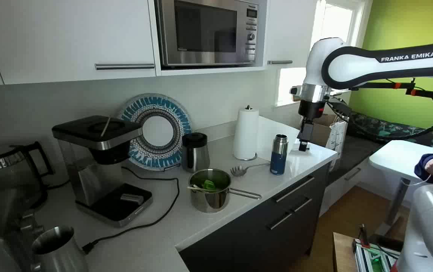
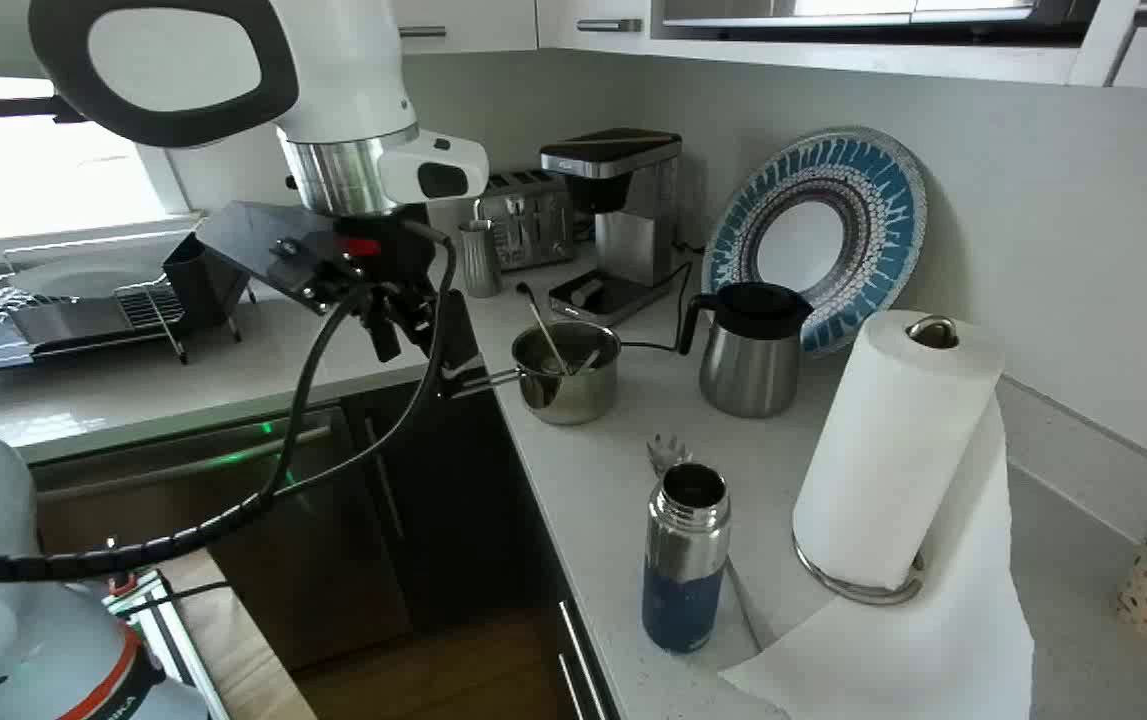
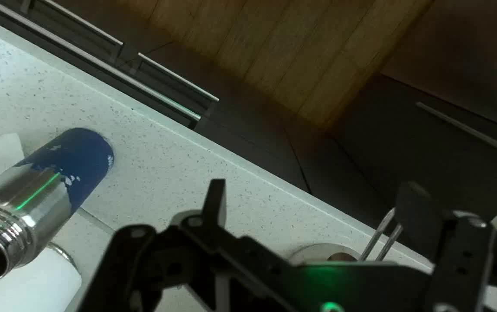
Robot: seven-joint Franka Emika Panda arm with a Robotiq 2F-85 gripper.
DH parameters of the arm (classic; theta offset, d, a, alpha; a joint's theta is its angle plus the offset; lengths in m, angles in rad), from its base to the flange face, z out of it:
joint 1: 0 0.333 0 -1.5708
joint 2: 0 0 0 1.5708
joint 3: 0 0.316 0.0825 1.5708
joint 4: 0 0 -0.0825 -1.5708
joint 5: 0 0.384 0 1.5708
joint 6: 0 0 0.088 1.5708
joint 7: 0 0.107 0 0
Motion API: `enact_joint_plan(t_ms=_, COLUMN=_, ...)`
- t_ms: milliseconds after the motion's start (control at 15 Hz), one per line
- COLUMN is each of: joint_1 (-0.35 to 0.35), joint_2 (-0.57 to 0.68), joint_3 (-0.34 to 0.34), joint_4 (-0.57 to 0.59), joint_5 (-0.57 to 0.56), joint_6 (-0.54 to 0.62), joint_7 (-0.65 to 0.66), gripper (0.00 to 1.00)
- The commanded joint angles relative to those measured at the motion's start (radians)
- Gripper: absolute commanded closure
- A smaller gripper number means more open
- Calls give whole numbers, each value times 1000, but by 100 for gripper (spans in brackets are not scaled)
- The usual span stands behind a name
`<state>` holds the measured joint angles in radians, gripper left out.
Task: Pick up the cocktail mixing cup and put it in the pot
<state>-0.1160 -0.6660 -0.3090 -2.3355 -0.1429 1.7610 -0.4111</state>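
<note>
- The cocktail mixing cup (image 1: 63,253) stands upright on the counter (image 1: 140,247), lower left of an exterior view, well apart from the pincer (image 1: 304,146) at right.
- Its mouth faces up, its long axis near vertical.
- The pot (image 1: 205,202) sits between cup and pincer in that frame, handle pointing right.
- The pincer's fingers (image 3: 216,201) stand wide apart in the wrist view.

Bare counter (image 1: 254,179) leaves room to pass along the front edge between the bottle (image 1: 279,156) and the pot (image 1: 209,202) (the fork (image 1: 239,171) lies farther in, toward the paper towels (image 1: 246,134)). The pot's handle (image 3: 377,235) juts past that edge, and a utensil (image 2: 546,332) sticks up from inside. A black cord (image 1: 137,227) loops over the counter between pot and steel cup (image 1: 60,251); the toaster (image 2: 530,228) blocks one side of that cup.
</note>
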Motion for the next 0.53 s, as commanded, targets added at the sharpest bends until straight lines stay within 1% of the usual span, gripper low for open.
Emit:
enact_joint_plan(t_ms=0, joint_1=-4, joint_2=2, joint_3=3, joint_4=3, joint_5=3, joint_6=-3, joint_7=-2, gripper=0)
enact_joint_plan(t_ms=67, joint_1=-4, joint_2=2, joint_3=3, joint_4=3, joint_5=3, joint_6=-3, joint_7=-2, gripper=0)
enact_joint_plan(t_ms=133, joint_1=4, joint_2=13, joint_3=-2, joint_4=6, joint_5=12, joint_6=32, joint_7=-6, gripper=0)
enact_joint_plan(t_ms=267, joint_1=53, joint_2=95, joint_3=2, joint_4=48, joint_5=36, joint_6=121, joint_7=-44, gripper=0)
enact_joint_plan(t_ms=400, joint_1=125, joint_2=194, joint_3=11, joint_4=98, joint_5=82, joint_6=195, joint_7=-116, gripper=0)
enact_joint_plan(t_ms=467, joint_1=160, joint_2=234, joint_3=19, joint_4=117, joint_5=123, joint_6=206, joint_7=-146, gripper=0)
